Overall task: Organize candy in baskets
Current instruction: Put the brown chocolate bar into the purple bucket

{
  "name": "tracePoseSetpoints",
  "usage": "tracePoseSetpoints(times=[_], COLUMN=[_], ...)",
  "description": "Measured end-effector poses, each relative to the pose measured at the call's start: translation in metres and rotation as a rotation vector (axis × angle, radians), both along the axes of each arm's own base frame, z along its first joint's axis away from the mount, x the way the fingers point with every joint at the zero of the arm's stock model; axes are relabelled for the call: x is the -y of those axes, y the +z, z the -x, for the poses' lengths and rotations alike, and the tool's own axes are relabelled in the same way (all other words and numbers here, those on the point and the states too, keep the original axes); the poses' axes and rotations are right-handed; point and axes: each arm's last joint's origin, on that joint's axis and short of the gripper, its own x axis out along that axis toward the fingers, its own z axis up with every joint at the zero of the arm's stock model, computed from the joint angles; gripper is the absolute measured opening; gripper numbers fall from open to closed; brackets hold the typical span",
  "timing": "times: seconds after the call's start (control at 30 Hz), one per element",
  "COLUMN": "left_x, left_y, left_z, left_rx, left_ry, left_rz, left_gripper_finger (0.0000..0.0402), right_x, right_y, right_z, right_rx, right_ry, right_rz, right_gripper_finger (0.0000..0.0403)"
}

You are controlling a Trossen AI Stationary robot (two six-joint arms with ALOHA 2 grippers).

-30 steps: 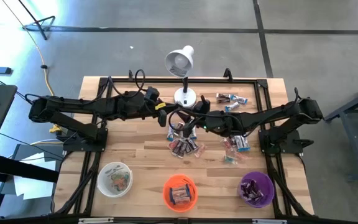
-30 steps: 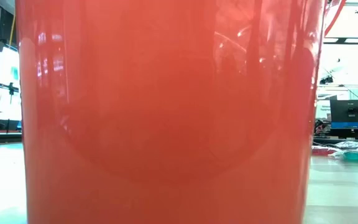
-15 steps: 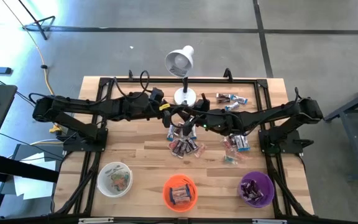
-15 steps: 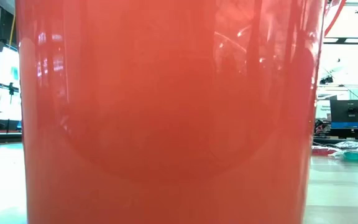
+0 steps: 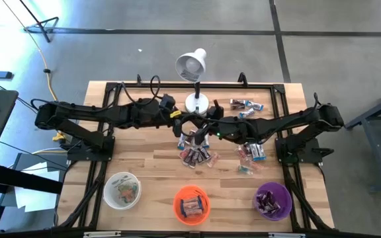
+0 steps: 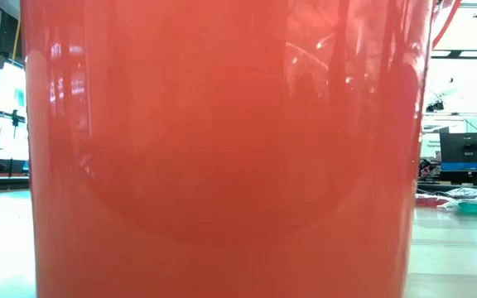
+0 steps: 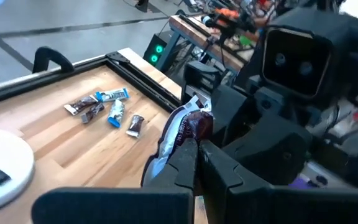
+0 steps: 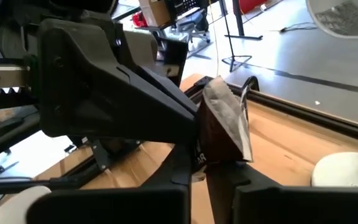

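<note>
My left gripper (image 5: 189,127) and my right gripper (image 5: 202,130) meet tip to tip above the middle of the table, just near of the lamp base. Both are shut on one dark brown candy with silver ends, seen in the left wrist view (image 7: 188,127) and the right wrist view (image 8: 219,137). Loose candies lie in a pile (image 5: 197,155) under the grippers, another pile (image 5: 250,153) to its right, and a few at the far right (image 5: 243,106). The white basket (image 5: 122,190), orange basket (image 5: 191,203) and purple basket (image 5: 272,200) stand along the near edge, each holding some candies. My left gripper (image 7: 196,155) pinches the candy's lower part (image 7: 180,142) between its two fingers, coming roughly level from the table's left. The candy is lifted clear of the table and stands slanted. My right gripper (image 8: 201,177) pinches the candy's brown body near its lower end (image 8: 205,160) between its two fingers, coming from the table's right. The silver end (image 8: 225,102) sticks up past the fingers.
A white desk lamp (image 5: 192,65) stands on its round base (image 5: 197,104) just far of the grippers. The orange basket's wall (image 6: 222,149) fills the low view. A black frame runs round the table's edge (image 5: 177,84).
My left gripper has shifted only slightly toward the table's right edge and has then kept still.
</note>
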Motion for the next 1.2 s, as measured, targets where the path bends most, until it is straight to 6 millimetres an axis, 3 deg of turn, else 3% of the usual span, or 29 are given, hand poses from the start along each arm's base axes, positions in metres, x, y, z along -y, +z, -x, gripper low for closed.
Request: tracePoseSetpoints(times=[0.17,0.3,0.47,0.6,0.9,1.07,1.2], left_x=[-0.004,-0.009,-0.01,-0.008,0.007,0.016,0.02], left_y=[0.01,0.017,0.02,0.009,-0.011,-0.013,-0.013], left_z=[0.015,0.033,0.055,0.067,0.082,0.084,0.084], left_rx=[-0.026,-0.07,-0.158,-0.309,-0.545,-0.574,-0.575], left_ry=[-0.009,0.019,0.02,-0.02,-0.304,-0.362,-0.38], left_rz=[-0.073,-0.095,-0.105,-0.072,0.097,0.105,0.091], left_gripper_finger=[0.0001,0.0001,0.0001,0.0001,0.0001,0.0001,0.0001], right_x=[-0.005,-0.008,-0.016,-0.03,-0.107,-0.147,-0.169], right_y=[-0.001,0.008,0.02,0.023,0.0,-0.011,-0.016], right_z=[0.002,0.015,0.048,0.081,0.148,0.186,0.204], right_rx=[-0.016,-0.027,-0.093,-0.197,-0.703,-0.934,-0.985], right_ry=[0.043,0.051,0.059,0.138,0.172,0.016,-0.069], right_rz=[-0.026,-0.068,-0.188,-0.437,-1.022,-1.176,-1.237], right_gripper_finger=[0.0005,0.0003,0.0002,0.0001,0.0001,0.0001,0.0002])
